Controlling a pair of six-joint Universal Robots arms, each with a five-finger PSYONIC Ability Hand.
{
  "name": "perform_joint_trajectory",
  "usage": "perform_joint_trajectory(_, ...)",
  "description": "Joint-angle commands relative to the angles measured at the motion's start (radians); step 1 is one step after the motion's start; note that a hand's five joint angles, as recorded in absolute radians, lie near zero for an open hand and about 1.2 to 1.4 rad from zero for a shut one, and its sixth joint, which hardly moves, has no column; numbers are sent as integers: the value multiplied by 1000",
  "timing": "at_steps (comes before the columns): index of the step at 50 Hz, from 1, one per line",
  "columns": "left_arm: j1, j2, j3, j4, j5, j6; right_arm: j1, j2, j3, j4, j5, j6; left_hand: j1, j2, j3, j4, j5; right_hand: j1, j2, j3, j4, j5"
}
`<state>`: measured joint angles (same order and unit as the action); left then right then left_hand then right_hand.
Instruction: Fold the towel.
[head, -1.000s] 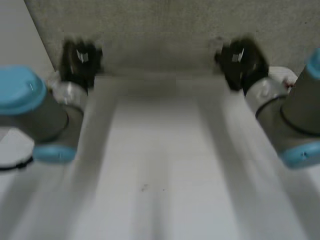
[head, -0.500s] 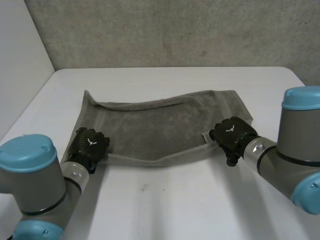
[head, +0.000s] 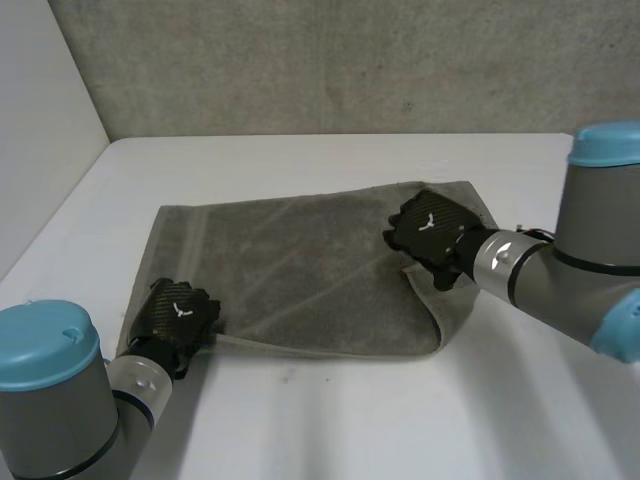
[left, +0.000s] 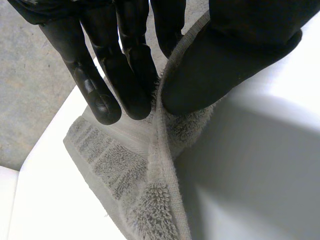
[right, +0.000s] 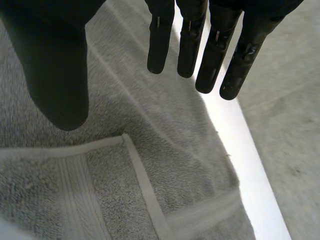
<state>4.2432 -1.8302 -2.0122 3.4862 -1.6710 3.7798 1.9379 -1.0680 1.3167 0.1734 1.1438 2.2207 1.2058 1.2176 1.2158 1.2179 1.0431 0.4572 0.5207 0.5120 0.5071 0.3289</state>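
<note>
hands working on the towel's first fold
left hand (head: 178, 318) is pinching the towel (head: 300, 270) at its near left corner; right hand (head: 428, 232) is hovering straight-fingered and empty over its turned-in right corner; towel is lying on the table (head: 330, 420), seemingly only partly folded.

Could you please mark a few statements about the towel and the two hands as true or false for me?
1. The left hand pinches the towel's edge between thumb and fingers. True.
2. The right hand grips a towel corner. False: its fingers are straight and hold nothing.
3. The towel hangs over the edge of the table. False: it lies wholly on the tabletop.
4. The right hand is above the towel. True.
</note>
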Motion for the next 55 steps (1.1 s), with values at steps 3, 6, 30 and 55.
perform_joint_trajectory(3, -3, -1, 0, 1, -1, 0, -1, 201, -122, 11, -36, -157, 190, 179, 180, 178, 179, 142, 78, 87, 92, 95)
perform_joint_trajectory(6, -3, -1, 0, 1, -1, -2, -1, 232, -140, 9, -33, -190, 190, 179, 180, 178, 179, 147, 84, 93, 97, 101)
perform_joint_trajectory(30, -2, -1, -5, 5, -1, -5, -20, 307, -186, -65, 30, -280, 190, 179, 180, 178, 179, 638, 574, 583, 588, 591)
perform_joint_trajectory(55, 0, -1, -7, 5, -1, -6, -88, 258, -103, -63, 45, -230, 190, 179, 180, 178, 179, 315, 251, 260, 265, 269)
